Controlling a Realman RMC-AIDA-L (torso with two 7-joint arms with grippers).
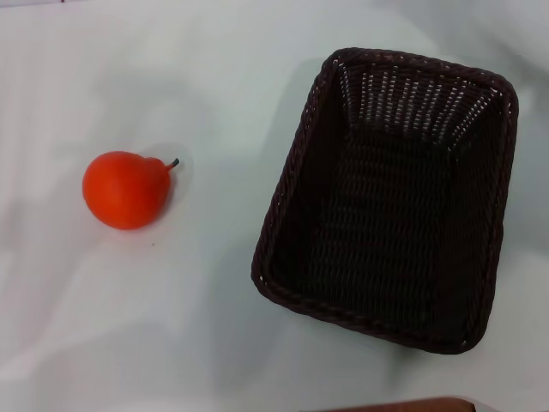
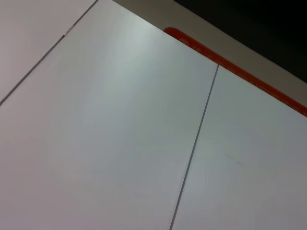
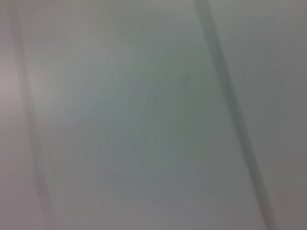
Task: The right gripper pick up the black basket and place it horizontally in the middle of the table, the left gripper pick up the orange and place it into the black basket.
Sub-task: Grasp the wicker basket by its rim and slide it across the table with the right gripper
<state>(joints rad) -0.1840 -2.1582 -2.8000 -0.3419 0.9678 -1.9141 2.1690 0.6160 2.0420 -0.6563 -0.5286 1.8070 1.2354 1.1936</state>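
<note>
Neither end effector showed in any view at this moment, so you could not tell from these pictures whether the left or the right one was spread or pressed together; both wrist cameras looked only at plain pale surface, the left one also catching a thin seam and an orange-red strip along a far border.

On the bench (image 1: 214, 77) the black basket (image 1: 388, 199) sat on the right-hand half, reaching close to the right edge, upright with its mouth facing up and nothing inside. Its long side ran from the near edge toward the far edge, slightly skewed, so it was not yet lying horizontally in the middle. The orange (image 1: 126, 190) rested well apart from it, on the left-hand half near the left edge, its short dark stem pointing toward the basket.

You could expect the basket to be light for its bulk and fairly stiff, the woven wall giving a little under pressure. Your best hold was probably the braided rim, one finger inside and one outside a long wall, near its middle so it would not swing when lifted.

The orange looked smooth and glossy, likely slippery and ready to roll. You would do best closing across its widest round part, away from the stem bump, with moderate force.
</note>
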